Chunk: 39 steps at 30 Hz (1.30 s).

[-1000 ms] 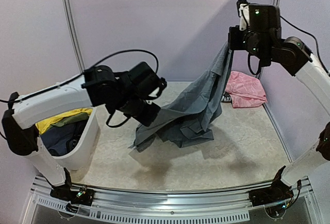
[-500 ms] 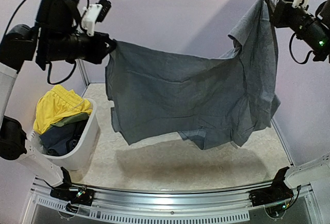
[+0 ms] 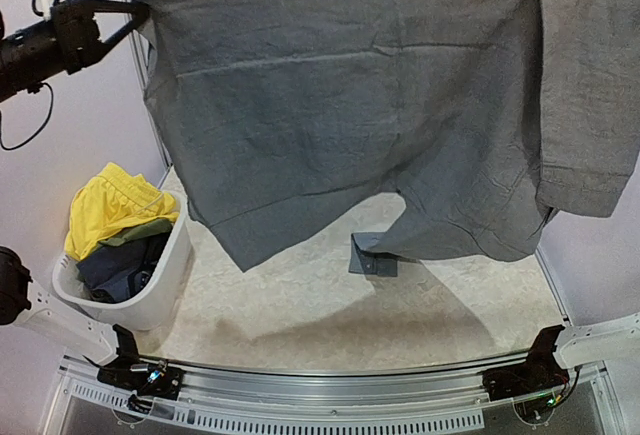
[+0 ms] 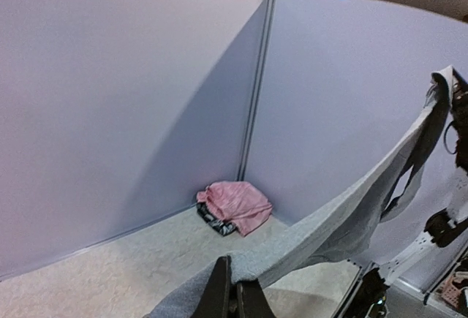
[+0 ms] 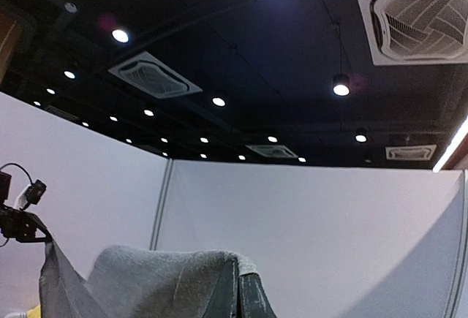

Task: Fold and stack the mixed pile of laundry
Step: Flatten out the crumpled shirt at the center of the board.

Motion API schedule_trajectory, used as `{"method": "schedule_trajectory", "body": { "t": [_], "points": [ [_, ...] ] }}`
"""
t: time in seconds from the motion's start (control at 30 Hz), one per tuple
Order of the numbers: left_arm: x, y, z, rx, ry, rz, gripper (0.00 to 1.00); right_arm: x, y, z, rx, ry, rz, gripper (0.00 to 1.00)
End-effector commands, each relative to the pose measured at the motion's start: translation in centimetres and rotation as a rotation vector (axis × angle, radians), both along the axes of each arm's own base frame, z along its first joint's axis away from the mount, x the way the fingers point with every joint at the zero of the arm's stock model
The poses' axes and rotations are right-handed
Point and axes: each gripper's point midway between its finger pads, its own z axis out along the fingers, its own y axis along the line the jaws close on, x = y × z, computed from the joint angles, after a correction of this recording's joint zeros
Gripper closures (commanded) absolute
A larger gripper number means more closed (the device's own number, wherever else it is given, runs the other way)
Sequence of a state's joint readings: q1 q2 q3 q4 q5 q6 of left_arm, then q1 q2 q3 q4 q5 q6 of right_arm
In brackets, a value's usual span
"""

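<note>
The large grey long-sleeved shirt point(image 3: 380, 105) hangs spread wide in the air, with a lower tip point(image 3: 372, 257) touching the table. My left gripper point(image 3: 135, 10) is shut on its upper left corner; in the left wrist view the jaws point(image 4: 234, 296) pinch the grey cloth point(image 4: 344, 223). My right gripper point(image 5: 240, 296) is shut on the other top edge point(image 5: 168, 278) and is out of the top view. Yellow shorts point(image 3: 115, 205), an olive-green item point(image 3: 140, 233) and dark blue items point(image 3: 120, 267) lie in the tub. The shiny pink piece point(image 4: 235, 201) lies in the far corner.
The white plastic tub point(image 3: 155, 300) stands at the table's left front. A dark patterned item point(image 4: 216, 219) lies under the pink piece. Lilac walls close the back and sides. The shirt hides the far table in the top view.
Both arms have risen and moved apart. The grey shirt went from a bunched drape to a wide, high, stretched sheet. The right gripper has left the top view.
</note>
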<state>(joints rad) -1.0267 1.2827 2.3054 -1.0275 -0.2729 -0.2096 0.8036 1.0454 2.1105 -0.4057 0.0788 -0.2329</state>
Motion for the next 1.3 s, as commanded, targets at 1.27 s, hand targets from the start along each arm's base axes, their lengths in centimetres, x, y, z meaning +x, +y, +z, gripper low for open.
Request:
{"method": "schedule_trajectory", "body": {
  "t": [1.27],
  "points": [
    [-4.5, 0.8, 15.4, -0.443, -0.404, -0.199, 1.00, -8.8, -3.7, 10.4, 0.259, -0.499, 0.130, 1.00]
  ]
}}
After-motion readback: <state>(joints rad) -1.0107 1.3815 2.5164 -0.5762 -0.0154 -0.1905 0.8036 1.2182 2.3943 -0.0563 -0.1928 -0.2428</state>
